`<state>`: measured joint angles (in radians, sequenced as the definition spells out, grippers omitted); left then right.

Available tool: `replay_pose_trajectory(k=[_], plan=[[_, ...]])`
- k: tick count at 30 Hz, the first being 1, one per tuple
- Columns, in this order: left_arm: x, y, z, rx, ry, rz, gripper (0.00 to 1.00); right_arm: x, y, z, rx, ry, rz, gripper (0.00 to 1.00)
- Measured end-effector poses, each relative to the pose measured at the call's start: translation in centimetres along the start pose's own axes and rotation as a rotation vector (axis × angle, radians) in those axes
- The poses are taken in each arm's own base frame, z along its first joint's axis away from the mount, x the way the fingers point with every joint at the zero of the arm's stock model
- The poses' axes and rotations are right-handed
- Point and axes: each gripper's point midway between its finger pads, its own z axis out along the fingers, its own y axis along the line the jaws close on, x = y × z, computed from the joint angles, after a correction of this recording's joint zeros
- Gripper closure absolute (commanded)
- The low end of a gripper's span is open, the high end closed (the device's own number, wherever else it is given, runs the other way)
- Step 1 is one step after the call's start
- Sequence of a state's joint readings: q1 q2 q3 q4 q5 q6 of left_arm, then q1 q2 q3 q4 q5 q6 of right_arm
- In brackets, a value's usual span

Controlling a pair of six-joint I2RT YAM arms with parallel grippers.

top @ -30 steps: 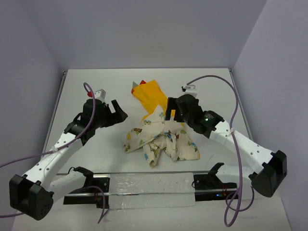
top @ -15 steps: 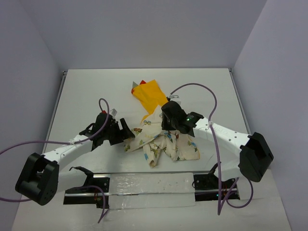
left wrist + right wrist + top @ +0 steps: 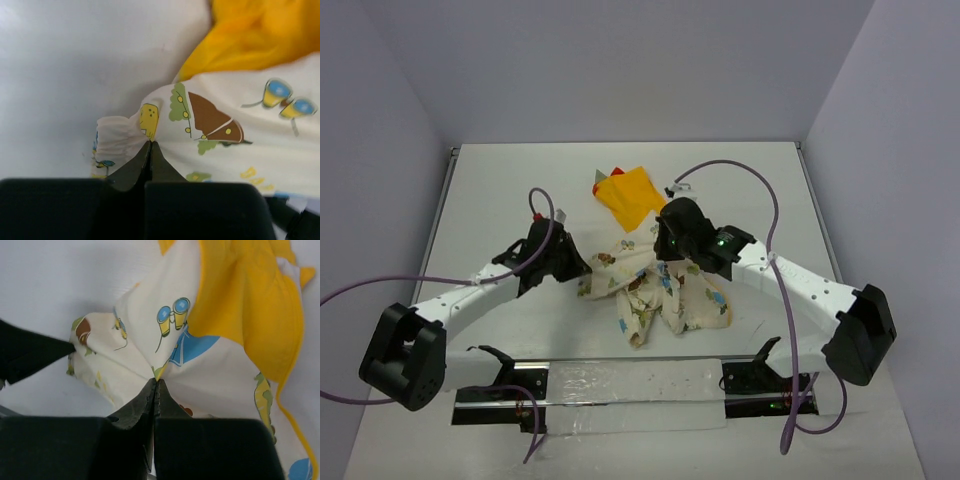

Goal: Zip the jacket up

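The jacket point(image 3: 655, 285) is seen crumpled near the middle of the white counter point(image 3: 490, 190), between the two arms. Its cream printed fabric is bunched in loose folds on the near side, while its yellow-orange part point(image 3: 625, 195) is spread flat toward the far side, with a small red bit at the far edge.

The left fingers point(image 3: 576, 266) are set against the left edge of the cream bundle. In the left wrist view they are pressed together, and a gathered, elastic-looking hem point(image 3: 117, 140) of the cream fabric is pinched at their tips. A brown butterfly print point(image 3: 212, 120) is seen just beyond the tips to the right, and the yellow-orange cloth lies farther off at the upper right. Bare counter is seen to the left of the hem.

The right fingers point(image 3: 667, 252) are placed on the far right part of the cream bundle, close to where it meets the yellow-orange cloth. In the right wrist view they are closed tip to tip on a fold of cream fabric, and creases are drawn outward from the pinch. A blue binocular print point(image 3: 172, 315) is seen just past the tips, and yellow-orange cloth runs along the right side.

The zipper cannot be made out in any view.
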<state>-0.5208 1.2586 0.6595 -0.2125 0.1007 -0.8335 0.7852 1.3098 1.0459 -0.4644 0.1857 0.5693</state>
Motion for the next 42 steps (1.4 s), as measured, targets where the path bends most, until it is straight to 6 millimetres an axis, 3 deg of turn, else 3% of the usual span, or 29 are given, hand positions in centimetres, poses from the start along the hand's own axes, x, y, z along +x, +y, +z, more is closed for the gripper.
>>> replay_pose_trajectory(k=[2, 4, 5, 6, 7, 8, 9, 10, 14, 16, 18, 21, 25, 30, 32, 35, 37, 39, 42], plan=[[-4.1, -1.2, -1.6, -0.043, -0.106, 0.005, 0.98, -1.6, 2.1, -1.2, -0.076, -0.026, -0.016, 1.0], [-9.3, -2.2, -4.4, -0.091, -0.244, -0.006, 0.86, -3.0, 4.8, -2.5, -0.159, -0.049, -0.044, 1.0], [-12.0, -2.5, -6.2, -0.122, -0.32, -0.017, 0.53, -3.7, 6.9, -3.2, -0.209, -0.059, -0.065, 1.0], [-14.2, -2.4, -7.8, -0.155, -0.386, -0.026, 0.14, -4.2, 8.8, -3.6, -0.256, -0.068, -0.085, 1.0], [-16.1, -2.2, -9.4, -0.188, -0.449, -0.036, 0.12, -4.6, 10.7, -4.0, -0.301, -0.077, -0.104, 1.0], [-18.6, -2.1, -12.0, -0.221, -0.536, -0.051, 0.03, -4.8, 12.6, -4.2, -0.345, -0.077, -0.118, 1.0], [-19.8, -1.5, -13.6, -0.262, -0.584, -0.063, 0.01, -5.0, 14.2, -4.3, -0.382, -0.079, -0.13, 1.0], [-20.6, -0.8, -15.3, -0.306, -0.627, -0.071, 0.01, -5.1, 15.8, -4.2, -0.415, -0.077, -0.137, 0.91], [-20.4, 2.9, -19.9, -0.488, -0.693, -0.109, 0.01, -6.1, 20.5, -0.8, -0.467, -0.038, -0.143, 0.38], [-19.4, 4.3, -21.5, -0.547, -0.702, -0.134, 0.01, -6.8, 22.8, 1.6, -0.482, -0.021, -0.154, 0.25], [-18.5, 5.1, -23.2, -0.574, -0.724, -0.161, 0.07, -6.5, 23.8, 3.6, -0.481, 0.007, -0.165, 0.18], [-17.4, 5.5, -25.0, -0.55, -0.766, -0.193, 0.17, -4.3, 21.5, 4.5, -0.42, 0.076, -0.183, 0.14], [-15.3, 6.0, -24.6, -0.498, -0.741, -0.214, 0.21, -3.0, 16.4, 2.4, -0.334, 0.099, -0.181, 0.13], [-11.4, 5.2, -18.8, -0.386, -0.565, -0.17, 0.22, -7.3, 8.0, -2.0, -0.236, -0.07, -0.067, 0.09], [-8.8, 3.8, -16.0, -0.312, -0.465, -0.123, 0.23, -7.6, 3.0, -3.0, -0.163, -0.13, 0.003, 0.09], [-3.3, 1.0, -12.6, -0.203, -0.287, -0.022, 0.26, -4.7, -5.2, -3.3, 0.002, -0.121, 0.115, 0.09], [-0.4, -1.0, -11.7, -0.144, -0.206, 0.039, 0.27, -1.5, -8.8, -2.5, 0.078, -0.067, 0.168, 0.08], [1.7, -3.4, -11.3, -0.083, -0.161, 0.087, 0.26, 2.2, -11.0, -1.7, 0.123, 0.023, 0.214, 0.1], [5.1, -6.9, -10.5, -0.036, -0.09, 0.183, 0.24, 6.1, -12.3, -1.1, 0.132, 0.11, 0.279, 0.17]])
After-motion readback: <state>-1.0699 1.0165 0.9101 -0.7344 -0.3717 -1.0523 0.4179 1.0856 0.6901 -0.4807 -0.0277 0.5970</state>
